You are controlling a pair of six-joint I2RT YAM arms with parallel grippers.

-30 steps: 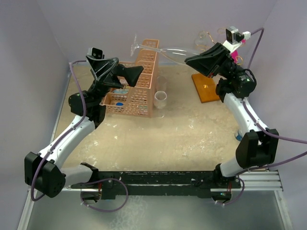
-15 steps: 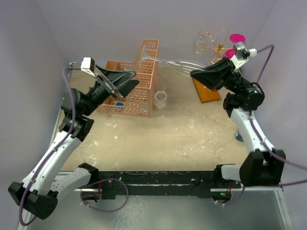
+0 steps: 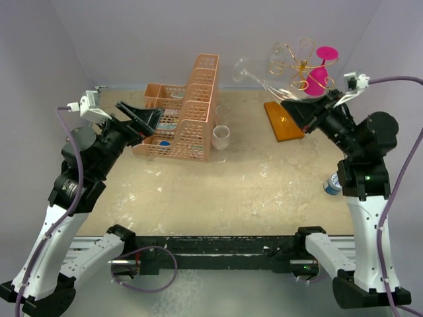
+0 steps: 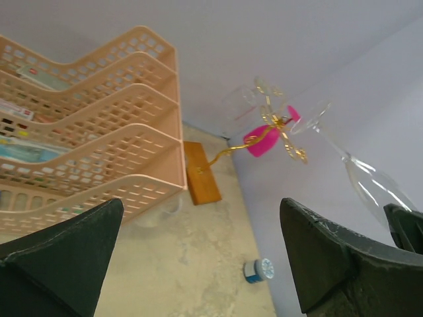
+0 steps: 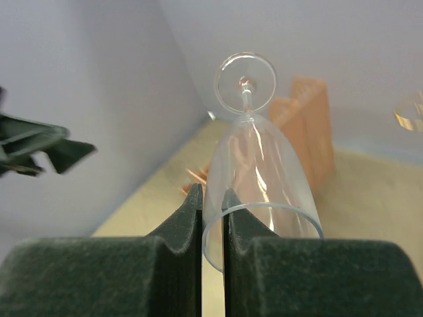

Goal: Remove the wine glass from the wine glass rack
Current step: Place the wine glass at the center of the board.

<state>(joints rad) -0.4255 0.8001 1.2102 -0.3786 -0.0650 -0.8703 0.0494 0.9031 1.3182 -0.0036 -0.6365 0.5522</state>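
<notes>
A clear wine glass (image 3: 271,86) hangs tilted in the air, foot pointing up-left, just left of the wine glass rack (image 3: 294,63). My right gripper (image 3: 291,105) is shut on its rim; the right wrist view shows the glass wall (image 5: 258,165) pinched between the right gripper's (image 5: 211,198) fingers. The gold wire rack stands on an orange base (image 3: 284,121), and a pink glass (image 3: 320,74) hangs on it. My left gripper (image 3: 142,113) is wide open and holds nothing, at the left end of the peach basket (image 3: 192,112). In the left wrist view the left gripper (image 4: 201,264) frames the rack (image 4: 277,125) and clear glass (image 4: 367,181).
A small clear cup (image 3: 221,137) stands at the right side of the basket. A blue-and-white jar (image 3: 332,185) lies near the right arm. The basket holds several small items. Purple walls close in the back and both sides.
My right arm has carried the clear glass rightward, from above the basket to beside the rack. My left arm has drawn back to the left, away from the glass, jaws open.
</notes>
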